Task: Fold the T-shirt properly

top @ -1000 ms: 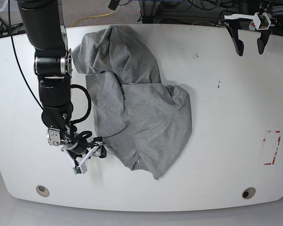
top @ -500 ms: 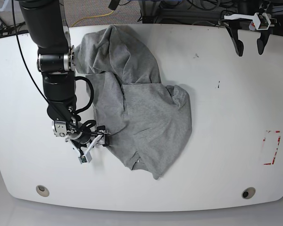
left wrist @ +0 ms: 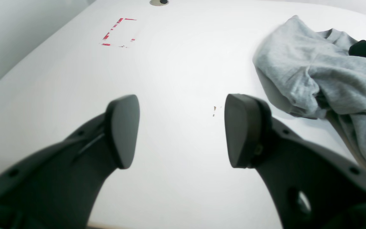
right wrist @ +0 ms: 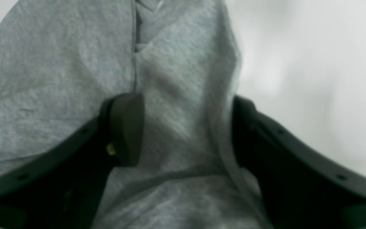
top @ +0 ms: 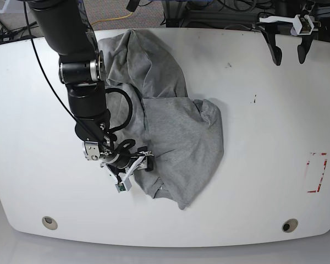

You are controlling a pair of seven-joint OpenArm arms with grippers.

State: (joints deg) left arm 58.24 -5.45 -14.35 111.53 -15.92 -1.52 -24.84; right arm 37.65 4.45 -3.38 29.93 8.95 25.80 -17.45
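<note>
The light grey T-shirt lies loosely spread with some folds on the white table, its lettering hidden. My right gripper is low over the shirt's lower left edge. In the right wrist view the gripper is open, with grey fabric filling the gap between its fingers. My left gripper hangs open and empty at the far right corner, well away from the shirt. In the left wrist view it is above bare table, with the shirt to its right.
A red tape mark is near the table's right edge and also shows in the left wrist view. Two round holes sit near the front edge. The right arm's black body stands over the shirt's left side.
My right arm has swung to the right, bringing its gripper from the bare table beside the shirt onto the shirt's lower left edge. The left gripper has not moved.
</note>
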